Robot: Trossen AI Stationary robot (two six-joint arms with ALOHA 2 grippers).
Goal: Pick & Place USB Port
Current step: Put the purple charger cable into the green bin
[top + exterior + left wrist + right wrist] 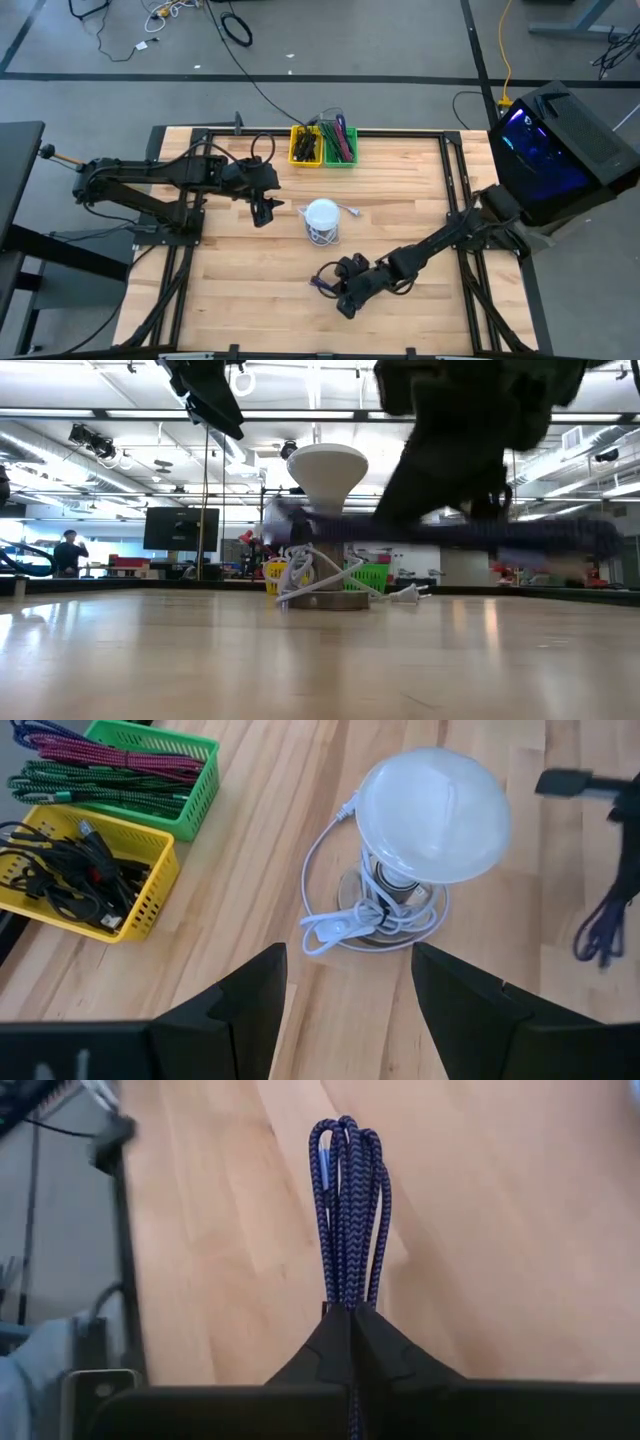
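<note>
The USB cable is a blue-and-black braided cord, folded into a bundle of several loops. My right gripper is shut on it near the table's front middle. In the left wrist view the cable hangs under that gripper. In the low view it shows as a blurred purple band above the tabletop. My left gripper stands open in the air just left of the white lamp, with nothing between its fingers. My right gripper pinches the folded bundle's strands between its two shut fingers, several strands together. The looped end sticks out beyond the fingertips. The fingers slant down toward the table's front left. The cable is lifted clear of the wood.
The white lamp stands mid-table on a round base with its white cord coiled around it. At the far edge sit a yellow basket of black cables and a green basket of braided cables. Bare wood lies around the right gripper.
</note>
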